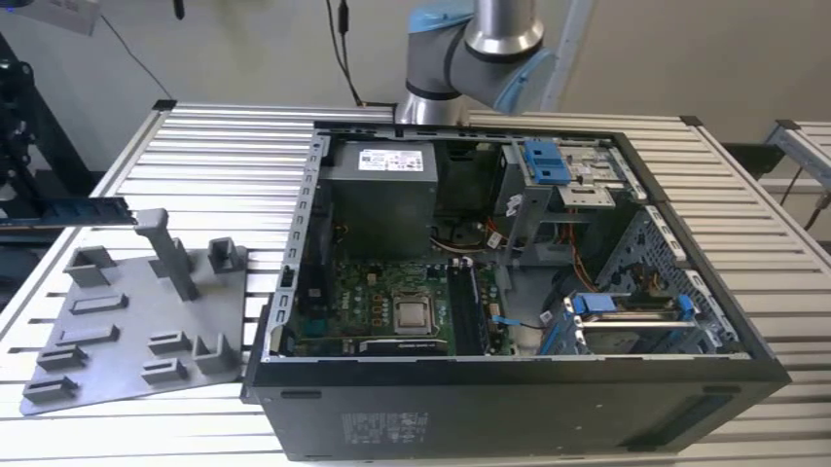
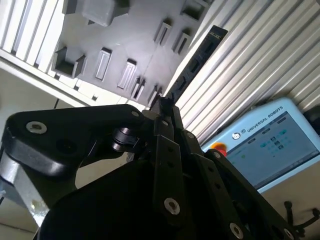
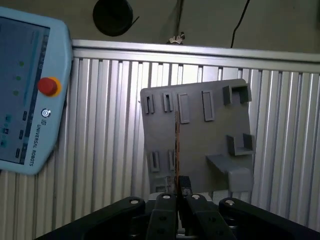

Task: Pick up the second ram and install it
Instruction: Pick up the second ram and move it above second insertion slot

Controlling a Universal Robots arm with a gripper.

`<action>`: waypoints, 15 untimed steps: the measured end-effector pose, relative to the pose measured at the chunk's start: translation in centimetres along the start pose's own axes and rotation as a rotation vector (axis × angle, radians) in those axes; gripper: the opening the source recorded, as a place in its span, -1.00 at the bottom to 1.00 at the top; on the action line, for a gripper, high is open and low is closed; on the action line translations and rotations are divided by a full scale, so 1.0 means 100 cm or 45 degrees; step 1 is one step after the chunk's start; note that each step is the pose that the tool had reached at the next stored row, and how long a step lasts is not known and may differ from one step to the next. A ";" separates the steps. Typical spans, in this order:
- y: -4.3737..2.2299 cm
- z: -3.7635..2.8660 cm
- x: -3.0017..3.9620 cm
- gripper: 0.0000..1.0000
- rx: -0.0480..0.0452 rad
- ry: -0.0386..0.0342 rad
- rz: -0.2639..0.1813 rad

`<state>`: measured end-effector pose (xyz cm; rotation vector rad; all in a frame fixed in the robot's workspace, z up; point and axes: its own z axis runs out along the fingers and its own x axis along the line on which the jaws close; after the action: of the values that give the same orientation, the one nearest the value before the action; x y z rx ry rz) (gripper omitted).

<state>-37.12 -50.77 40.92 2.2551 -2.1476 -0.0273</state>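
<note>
Fingers clamped on the second ram (image 2: 196, 62): the gripper (image 2: 165, 106) had it near its middle, the stick held clear above the grey tray (image 1: 130, 292). Pick-up looked done, install not yet. The motherboard (image 1: 377, 302) lay well apart from the tray, inside the open case (image 1: 520, 409). Near the tray, a teach pendant (image 3: 25, 90) carried print, and a pale label (image 1: 393, 157) showed inside the case.

Open computer case (image 1: 520, 413) on slatted desk (image 1: 221, 146); grey fixture plate (image 1: 136, 316) at its nine o'clock; teach pendant (image 3: 25, 75) in the first wrist view.
</note>
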 end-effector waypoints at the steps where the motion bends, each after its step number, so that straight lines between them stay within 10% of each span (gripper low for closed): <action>1: -0.0020 -0.0001 0.0001 -0.72 0.000 0.0000 0.000; 15: -0.0358 -0.0012 0.0018 -0.72 0.000 0.0000 0.000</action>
<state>-33.54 -50.77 40.92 2.2552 -2.1475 -0.0273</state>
